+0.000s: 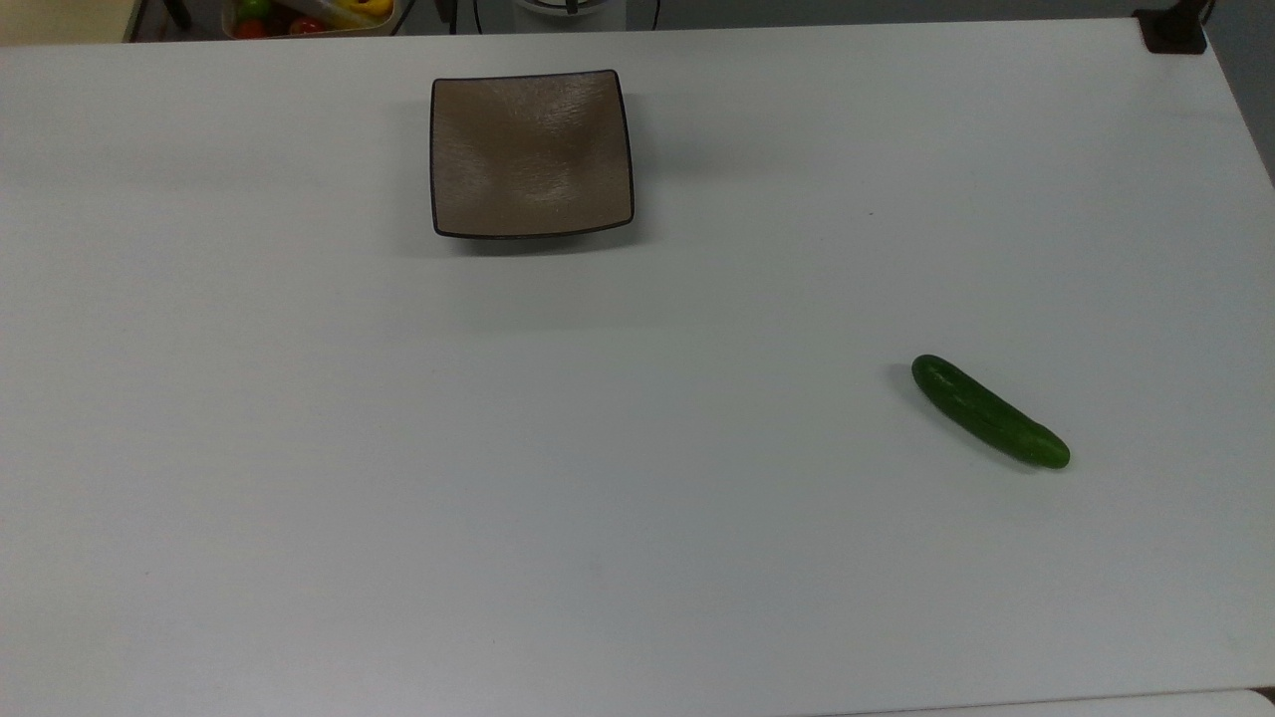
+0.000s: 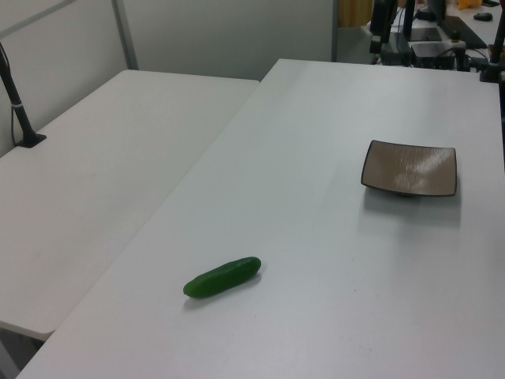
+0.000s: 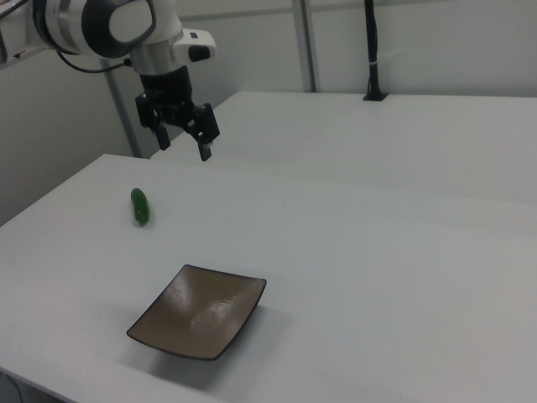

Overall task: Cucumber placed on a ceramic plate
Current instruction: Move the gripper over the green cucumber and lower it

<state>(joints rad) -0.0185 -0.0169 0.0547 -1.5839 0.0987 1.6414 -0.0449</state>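
The cucumber point(image 1: 989, 411) lay on the white counter point(image 1: 637, 558) toward the top view's right, well apart from the ceramic plate point(image 1: 531, 154) (still bare), while the gripper point(image 3: 183, 134) hung released above, apparently poised to descend.

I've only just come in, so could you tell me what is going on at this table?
A robot arm is set to put a cucumber on a plate, and nothing is held yet. The cucumber lies on the white table, well apart from the plate, which has nothing on it. In the right view the gripper hangs open in the air above the table, beyond the cucumber and to the right view's right of it.
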